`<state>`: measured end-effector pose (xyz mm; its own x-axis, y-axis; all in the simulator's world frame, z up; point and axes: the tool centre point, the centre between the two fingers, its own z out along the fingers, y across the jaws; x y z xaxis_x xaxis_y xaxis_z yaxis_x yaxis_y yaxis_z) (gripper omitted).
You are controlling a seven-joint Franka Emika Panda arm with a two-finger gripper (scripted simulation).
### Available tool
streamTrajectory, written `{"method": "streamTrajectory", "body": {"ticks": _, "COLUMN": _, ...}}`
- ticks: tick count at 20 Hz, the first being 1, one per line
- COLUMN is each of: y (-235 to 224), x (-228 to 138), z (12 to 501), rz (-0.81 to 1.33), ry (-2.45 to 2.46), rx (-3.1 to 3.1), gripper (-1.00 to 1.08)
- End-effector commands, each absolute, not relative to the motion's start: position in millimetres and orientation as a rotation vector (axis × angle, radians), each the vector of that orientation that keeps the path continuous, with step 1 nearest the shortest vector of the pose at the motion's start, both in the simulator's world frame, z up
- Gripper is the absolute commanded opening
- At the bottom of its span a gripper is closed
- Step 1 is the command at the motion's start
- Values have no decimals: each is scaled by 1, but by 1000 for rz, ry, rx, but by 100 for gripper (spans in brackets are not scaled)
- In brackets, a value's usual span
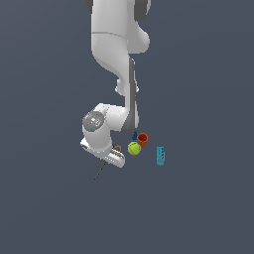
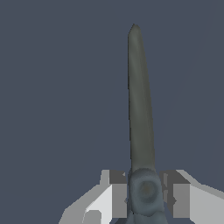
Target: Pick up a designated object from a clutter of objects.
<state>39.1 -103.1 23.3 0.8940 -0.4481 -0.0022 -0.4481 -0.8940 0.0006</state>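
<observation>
Grasp step: fingers (image 2: 127,201) clamped on the scissors (image 2: 141,113) at the pivot, blades pointing to 12 o'clock in the wrist view, scissors low by the desk (image 1: 49,208), at 8 o'clock of the tennis ball (image 1: 134,148); next, probably lift straight up.

Setting: simulated test scene, no real room. Evidence: flat, featureless slate-grey ground (image 1: 44,208) filling both views; smooth white rendered robot arm (image 1: 111,44); simply textured and shaded small objects; no walls or furniture visible.
</observation>
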Motion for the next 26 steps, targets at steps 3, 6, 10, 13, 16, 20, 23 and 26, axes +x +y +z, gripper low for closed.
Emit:
{"method": "streamTrajectory", "body": {"ticks": 3, "y": -100, "x": 37, "z": 45, "rz": -1, "ry": -724, "rx": 3058, "gripper": -100}}
{"method": "streamTrajectory", "body": {"ticks": 6, "y": -97, "x": 34, "z": 66, "rz": -1, "ry": -724, "rx": 3058, "gripper": -100}}
{"method": "streamTrajectory", "body": {"ticks": 10, "y": -92, "x": 29, "z": 102, "rz": -1, "ry": -724, "rx": 3058, "gripper": -100}}
{"method": "streamTrajectory", "body": {"ticks": 13, "y": -88, "x": 25, "z": 134, "rz": -1, "ry": -724, "rx": 3058, "gripper": -100}}
{"method": "streamTrajectory", "body": {"ticks": 16, "y": -84, "x": 21, "z": 168, "rz": -1, "ry": -725, "rx": 3057, "gripper": -100}}
{"method": "streamTrajectory", "body": {"ticks": 20, "y": -78, "x": 16, "z": 216, "rz": -1, "ry": -725, "rx": 3057, "gripper": -100}}
{"method": "streamTrajectory", "body": {"ticks": 23, "y": -73, "x": 12, "z": 251, "rz": 0, "ry": -725, "rx": 3056, "gripper": -100}}
{"method": "streamTrajectory", "body": {"ticks": 26, "y": -69, "x": 8, "z": 285, "rz": 0, "ry": -725, "rx": 3056, "gripper": -100}}
